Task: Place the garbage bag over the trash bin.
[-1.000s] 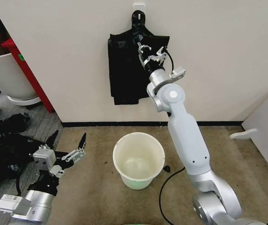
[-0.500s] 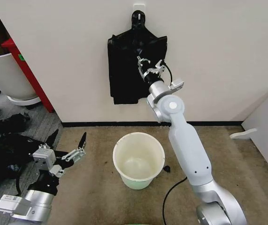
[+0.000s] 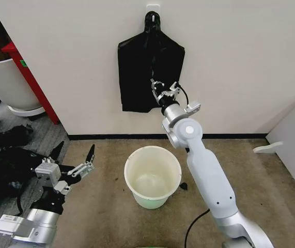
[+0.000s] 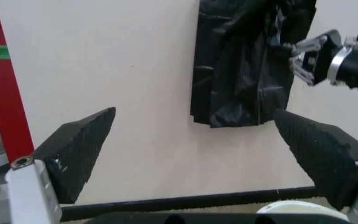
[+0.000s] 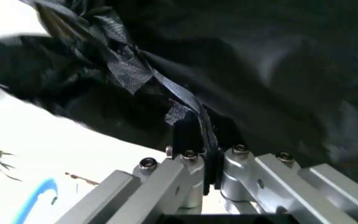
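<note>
- The right gripper (image 3: pixel 164 89) is raised against the wall, in front of the hanging black bags (image 3: pixel 148 72)
- In the right wrist view, its 2 fingers (image 5: pixel 188 135) are pressed together on a thin strip of the garbage bag (image 5: pixel 173 100), so it is pinching the glossy plastic
- The garbage bag hangs from the white hook (image 3: pixel 153 9) on the wall, at the front of the sheaf, and it is pulled taut between the knotted neck and the right gripper
- The trash bin (image 3: pixel 153 175) stands upright on the brown carpet, below the bags and near the wall, well apart from the bag
- The left gripper (image 3: pixel 85 164) is low on the left, beside the trash bin, and its 2 black fingers (image 4: pixel 79 147) are spread wide with nothing between them
- Dull black heaps of plastic (image 3: pixel 5 160) lie on the floor at the far left, just beside the left arm
</note>
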You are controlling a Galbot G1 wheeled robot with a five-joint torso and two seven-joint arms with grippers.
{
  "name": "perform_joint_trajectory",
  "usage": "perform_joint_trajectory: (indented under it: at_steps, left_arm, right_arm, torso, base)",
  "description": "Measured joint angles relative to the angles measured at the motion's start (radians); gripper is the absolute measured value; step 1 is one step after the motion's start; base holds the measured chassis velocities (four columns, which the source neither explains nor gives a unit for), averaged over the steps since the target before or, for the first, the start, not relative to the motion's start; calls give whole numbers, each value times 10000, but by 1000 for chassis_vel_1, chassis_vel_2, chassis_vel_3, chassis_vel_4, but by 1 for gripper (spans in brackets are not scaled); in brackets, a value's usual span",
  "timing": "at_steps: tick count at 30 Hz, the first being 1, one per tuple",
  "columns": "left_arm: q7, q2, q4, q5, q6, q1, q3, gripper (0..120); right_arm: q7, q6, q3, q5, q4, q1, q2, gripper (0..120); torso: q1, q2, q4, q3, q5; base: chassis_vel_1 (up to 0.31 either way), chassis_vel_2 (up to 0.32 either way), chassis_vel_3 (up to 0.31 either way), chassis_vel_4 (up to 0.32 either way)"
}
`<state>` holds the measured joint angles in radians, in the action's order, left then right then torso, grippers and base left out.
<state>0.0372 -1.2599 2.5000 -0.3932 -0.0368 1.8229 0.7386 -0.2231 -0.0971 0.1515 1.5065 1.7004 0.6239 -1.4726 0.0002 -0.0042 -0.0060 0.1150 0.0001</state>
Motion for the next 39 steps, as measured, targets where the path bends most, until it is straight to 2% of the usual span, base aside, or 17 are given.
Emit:
perform_joint_trajectory:
  at_steps: [12, 24, 39]
  left_arm:
    - [25, -4, 0, -21, -14, -76, -18, 100]
    - [105, -44, 0, -19, -25, -170, -92, 100]
    - [181, -64, 0, -2, -120, -238, -130, 100]
  right_arm:
    - [2, -6, -163, -245, 324, 936, 272, 0]
    - [-116, -26, -234, -451, 1259, 2362, 655, 0]
    - [-182, -22, -235, -958, 2220, 3678, 723, 0]
  torso:
    - [0, 0, 0, 0, 0]
    - [0, 0, 0, 0, 0]
    - [0, 0, 0, 0, -2]
  base:
    - [0, 0, 0, 0]
    - [0, 0, 0, 0]
    - [0, 0, 0, 0]
